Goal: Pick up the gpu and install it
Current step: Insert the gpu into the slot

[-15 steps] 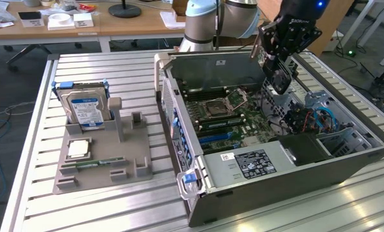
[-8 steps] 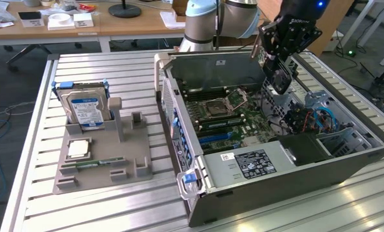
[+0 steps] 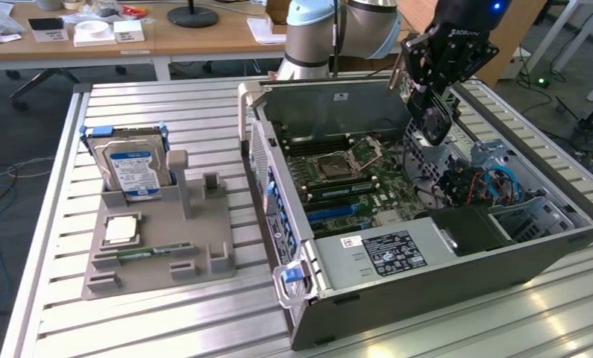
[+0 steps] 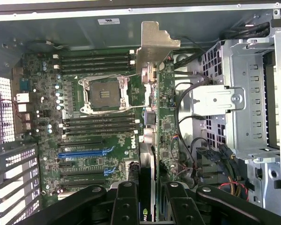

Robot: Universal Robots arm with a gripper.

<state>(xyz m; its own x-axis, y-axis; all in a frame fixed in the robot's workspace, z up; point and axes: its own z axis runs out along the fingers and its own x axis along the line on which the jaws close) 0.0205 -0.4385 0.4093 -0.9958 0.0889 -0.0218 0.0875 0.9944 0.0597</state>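
The gpu (image 3: 433,118) is a dark card with a small round fan, hanging on edge above the open computer case (image 3: 306,313). My gripper (image 3: 430,88) is shut on its upper edge, over the far right part of the case in the exterior view. In the wrist view the gpu (image 4: 149,122) runs edge-on away from my gripper (image 4: 150,199), its silver end bracket (image 4: 152,44) at the far end. Both black fingers (image 4: 125,201) press against its sides. Below lies the motherboard (image 4: 47,89) with its blue slot (image 4: 82,153) and an empty processor socket (image 4: 103,93).
A grey holder tray (image 3: 206,224) at the exterior view's left carries a hard drive (image 3: 132,164), a processor (image 3: 120,229) and a green memory stick (image 3: 152,252). Inside the case sit a power supply (image 3: 396,253), a metal drive cage (image 4: 253,93) and loose cables (image 3: 495,183).
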